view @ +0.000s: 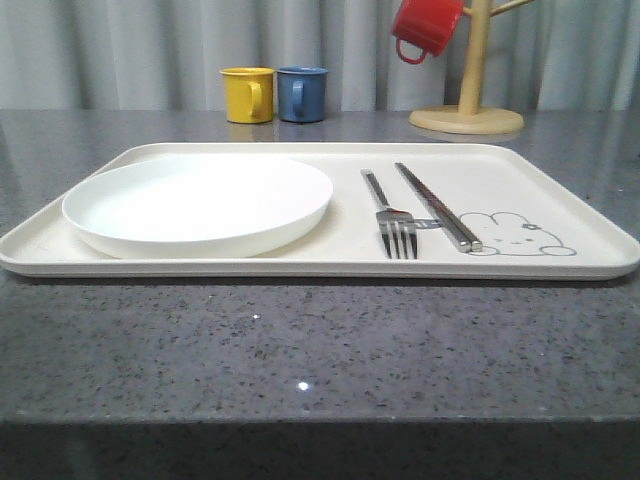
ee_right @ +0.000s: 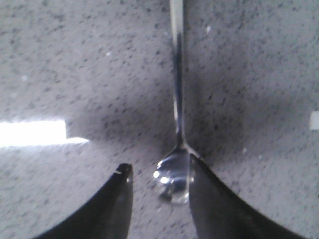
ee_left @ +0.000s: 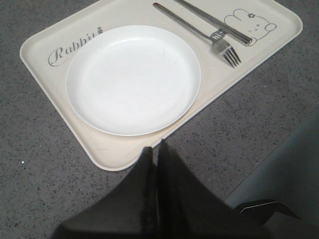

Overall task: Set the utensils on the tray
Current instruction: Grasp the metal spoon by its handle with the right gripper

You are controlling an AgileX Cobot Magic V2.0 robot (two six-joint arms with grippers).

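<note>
The cream tray lies across the grey counter, with the round white plate on its left half. A silver fork and a pair of chopsticks lie side by side on the tray's right half, near the bunny drawing. The left wrist view holds the same tray, fork and chopsticks. My left gripper is shut and empty, just off the tray's near corner. The spoon lies on the speckled counter. My right gripper is part open above its bowl, not touching it.
A yellow mug and a blue mug stand behind the tray. At the back right, a wooden mug tree carries a red mug. The counter's front edge runs close to the camera.
</note>
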